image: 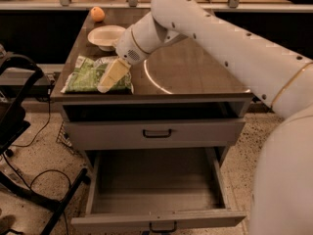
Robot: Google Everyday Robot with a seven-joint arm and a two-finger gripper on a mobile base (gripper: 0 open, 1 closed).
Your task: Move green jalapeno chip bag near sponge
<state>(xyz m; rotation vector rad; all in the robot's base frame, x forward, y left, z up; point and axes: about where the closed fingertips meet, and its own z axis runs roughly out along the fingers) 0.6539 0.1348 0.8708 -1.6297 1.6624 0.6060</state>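
The gripper (113, 75) is hanging over the right half of the green jalapeno chip bag (85, 77), which is lying at the table's (195, 77) near left corner. The gripper's grip state cannot be told. A white bowl (105, 35) is sitting farther back.

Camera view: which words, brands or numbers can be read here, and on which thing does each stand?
None can be read.
The green jalapeno chip bag carries printed markings, but they cannot be made out.
The gripper, down over the bag, shows no text.
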